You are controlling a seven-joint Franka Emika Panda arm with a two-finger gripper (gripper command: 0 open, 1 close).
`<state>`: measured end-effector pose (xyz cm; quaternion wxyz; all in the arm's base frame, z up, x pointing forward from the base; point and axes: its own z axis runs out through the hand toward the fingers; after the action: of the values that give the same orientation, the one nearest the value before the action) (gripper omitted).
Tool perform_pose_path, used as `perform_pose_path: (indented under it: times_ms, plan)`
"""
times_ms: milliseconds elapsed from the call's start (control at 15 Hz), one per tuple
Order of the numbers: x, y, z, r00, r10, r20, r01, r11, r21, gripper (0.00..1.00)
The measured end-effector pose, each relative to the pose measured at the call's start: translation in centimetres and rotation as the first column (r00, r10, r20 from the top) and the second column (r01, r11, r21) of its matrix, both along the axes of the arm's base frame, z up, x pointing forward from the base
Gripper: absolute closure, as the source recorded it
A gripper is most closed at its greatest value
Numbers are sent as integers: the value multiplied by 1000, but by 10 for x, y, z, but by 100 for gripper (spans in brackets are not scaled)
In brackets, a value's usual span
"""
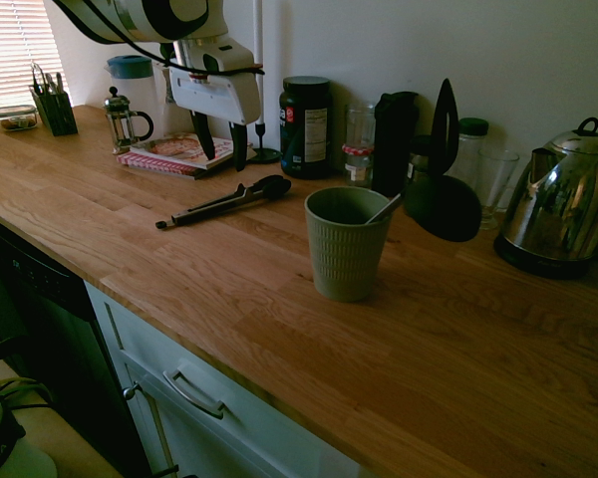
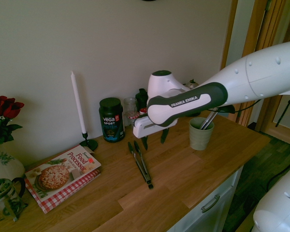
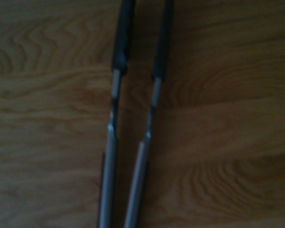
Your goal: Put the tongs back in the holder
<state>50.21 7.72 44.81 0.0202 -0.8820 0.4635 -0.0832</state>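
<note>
On the wooden counter, apart from the ribbed green cup [image 1: 346,251], lie the long metal tongs with black tips [image 1: 224,203]. The white gripper [image 1: 224,159] is above the counter near them, fingers apart, holding nothing. It should line up across both metal arms, go down gently, then squeeze. The cup has a big black ladle [image 1: 445,189] in it.

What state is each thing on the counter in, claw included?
Claw: open, raised, nothing between its fingers.
Tongs: lying flat, arms slightly spread, outside the cup.
Green cup: upright, utensils inside.
Protein tub: upright, lid on.
Cookbook: closed, lying flat.
Candle: upright, unlit.
</note>
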Motion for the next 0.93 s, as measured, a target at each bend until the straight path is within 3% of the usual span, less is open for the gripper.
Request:
perform_pose_path:
  times_ms: [467,533,933]
  plan:
    - [75,55,-71,999,-36,-8,36,999,-14,0]
    - [79,55,-79,999,-38,-12,38,999,-13,100]
    - [85,56,-94,999,-40,-8,40,999,-14,100]
